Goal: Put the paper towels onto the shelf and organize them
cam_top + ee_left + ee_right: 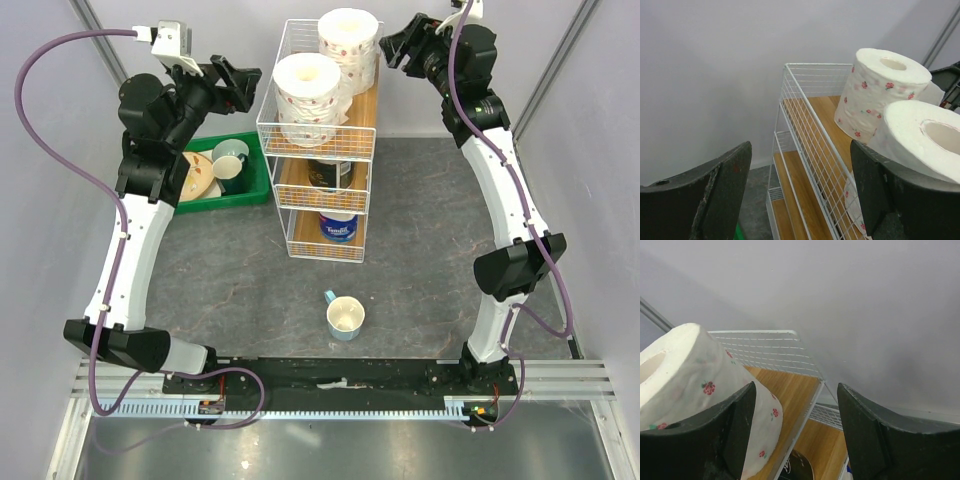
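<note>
Seemingly a late step: paper towels point(306, 85) stand stacked on the top tier of the shelf point(367, 112) (a black canister point(330, 172) and a blue can point(338, 226) sit lower). Left end effector point(247, 88) and right end effector point(391, 50) hang wide and empty, flanking the stacks, near but apart. Next, probably: gentle straightening nudges.

The top paper towels point(307, 88) are white with small red flowers. The shelf point(364, 108) has white wire and light brown boards. The middle-tier canister point(330, 172) is black, the bottom-tier can point(338, 226) blue. The tray point(256, 165) is green.
</note>
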Robot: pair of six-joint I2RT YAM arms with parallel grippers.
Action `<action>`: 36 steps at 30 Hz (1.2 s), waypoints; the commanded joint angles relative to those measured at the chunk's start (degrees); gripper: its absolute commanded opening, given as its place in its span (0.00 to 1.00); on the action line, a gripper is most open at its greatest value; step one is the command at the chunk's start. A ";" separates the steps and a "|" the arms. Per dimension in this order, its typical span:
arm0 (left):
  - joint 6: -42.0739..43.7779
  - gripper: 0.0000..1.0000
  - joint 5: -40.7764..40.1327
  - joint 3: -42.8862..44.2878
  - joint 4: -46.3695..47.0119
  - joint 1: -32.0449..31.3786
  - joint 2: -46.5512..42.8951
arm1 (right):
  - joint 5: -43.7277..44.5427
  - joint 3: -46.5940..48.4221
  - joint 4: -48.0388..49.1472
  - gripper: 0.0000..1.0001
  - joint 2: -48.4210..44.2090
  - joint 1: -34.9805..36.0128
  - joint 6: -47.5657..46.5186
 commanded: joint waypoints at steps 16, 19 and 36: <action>-1.46 0.84 10.42 0.59 0.22 -0.58 0.42 | -7.21 2.17 3.39 0.73 0.68 -0.20 1.55; -1.46 0.84 11.21 0.68 0.31 -0.84 0.15 | -8.00 2.08 3.65 0.73 0.51 -0.11 1.46; -1.11 0.82 12.44 2.70 -0.57 -3.57 1.65 | -9.93 1.29 3.82 0.73 0.06 1.12 1.02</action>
